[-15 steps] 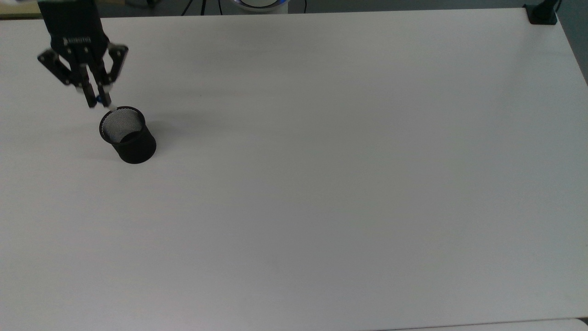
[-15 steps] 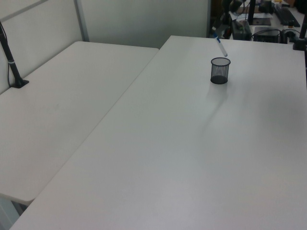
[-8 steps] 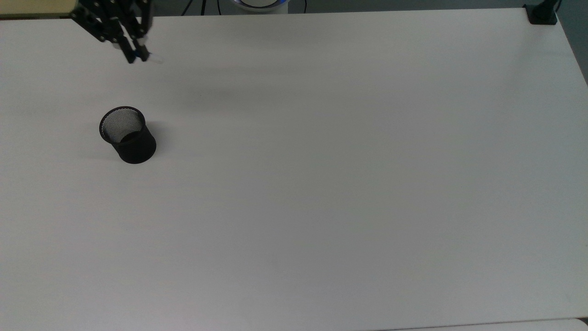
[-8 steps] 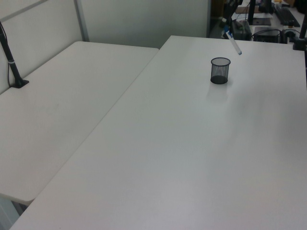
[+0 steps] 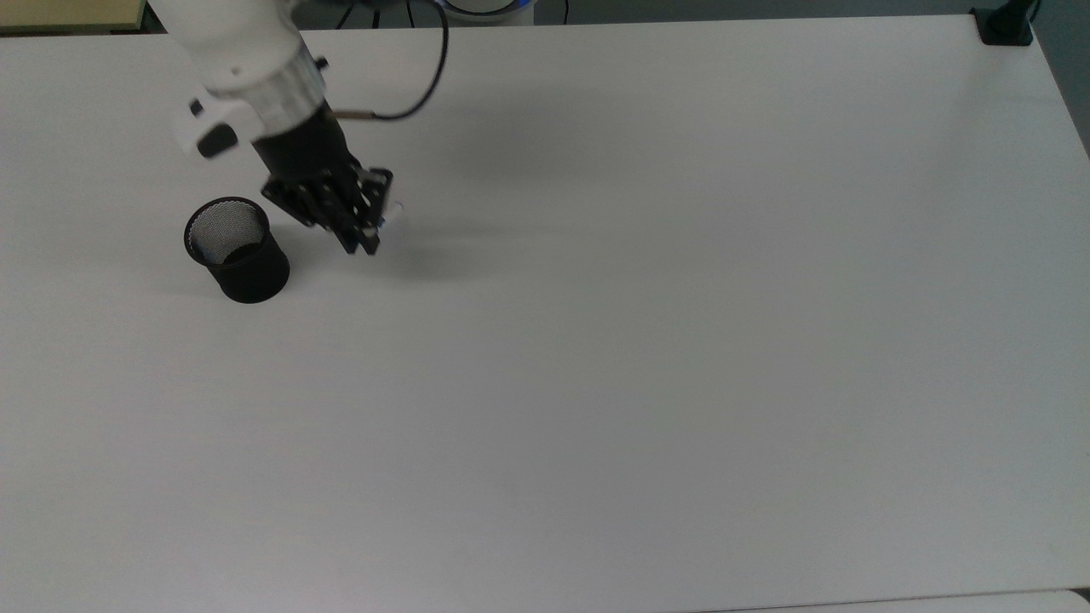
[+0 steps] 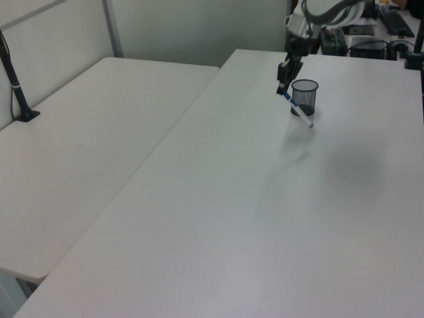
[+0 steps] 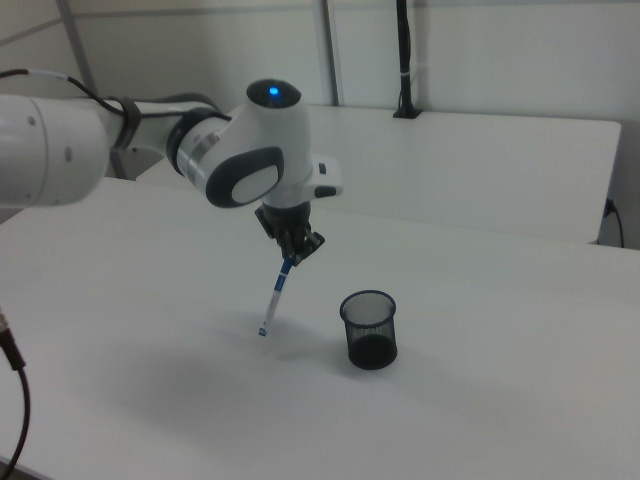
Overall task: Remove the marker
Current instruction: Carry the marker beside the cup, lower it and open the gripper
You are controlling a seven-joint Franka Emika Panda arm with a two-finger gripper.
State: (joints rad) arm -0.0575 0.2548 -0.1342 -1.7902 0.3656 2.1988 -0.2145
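Centre-left of the right view, the slim white marker (image 7: 275, 298) with blue band hangs tilted, its top pinched and hidden in the closed claw (image 7: 292, 255).

The top view looks steeply down on the table (image 5: 647, 340). The left view and right view look over it from different sides, farther back; all share the cup (image 5: 237, 250) (image 6: 304, 97) (image 7: 369, 329).

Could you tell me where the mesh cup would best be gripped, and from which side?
Probably from above, one finger inside and one outside the cup's open rim: it stands upright, apart from the gripper and marker.
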